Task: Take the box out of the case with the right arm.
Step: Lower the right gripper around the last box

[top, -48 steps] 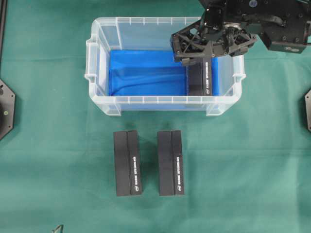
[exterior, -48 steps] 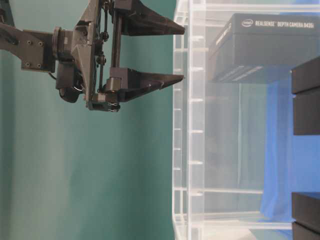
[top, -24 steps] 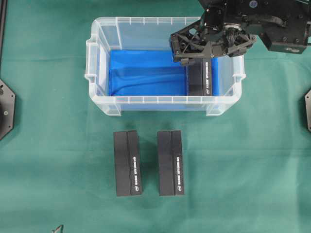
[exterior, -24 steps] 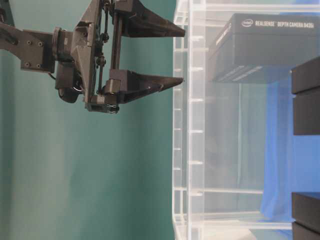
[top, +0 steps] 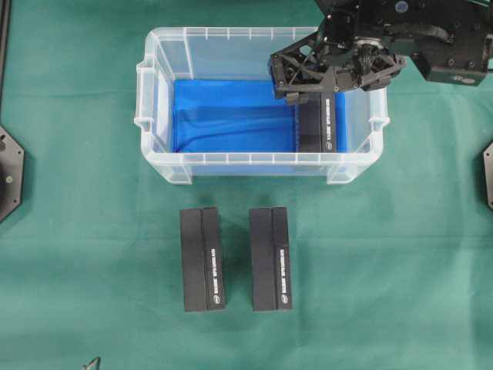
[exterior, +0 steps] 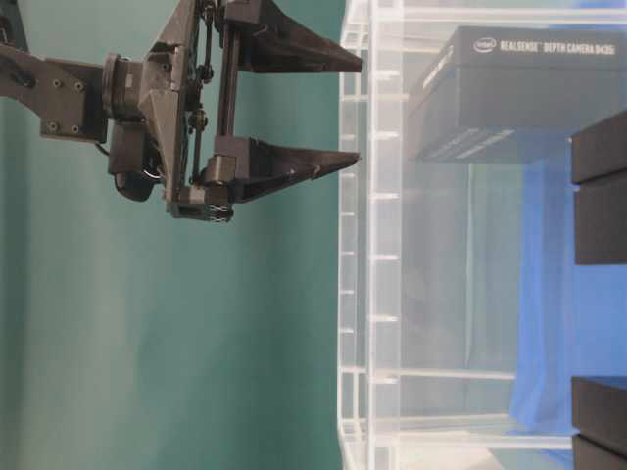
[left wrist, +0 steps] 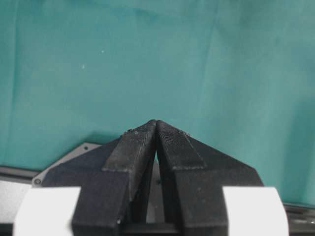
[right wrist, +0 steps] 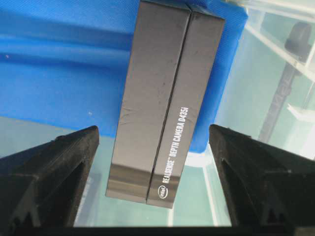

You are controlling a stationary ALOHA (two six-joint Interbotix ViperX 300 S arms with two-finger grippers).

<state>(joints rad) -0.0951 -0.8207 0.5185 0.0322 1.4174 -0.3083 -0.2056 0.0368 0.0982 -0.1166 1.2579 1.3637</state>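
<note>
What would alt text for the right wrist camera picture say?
A black box printed "RealSense Depth Camera D435i" lies on blue cloth inside a clear plastic case. The right claw hangs open above it, one finger on each side, not touching it.

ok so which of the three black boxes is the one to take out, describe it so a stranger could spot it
Start at the clear plastic case with the blue cloth on its bottom, at the far side of the green table. The box lies inside it, against its right end in the overhead view, under the right gripper and its open jaws. The two other black boxes lie outside on the table.
</note>
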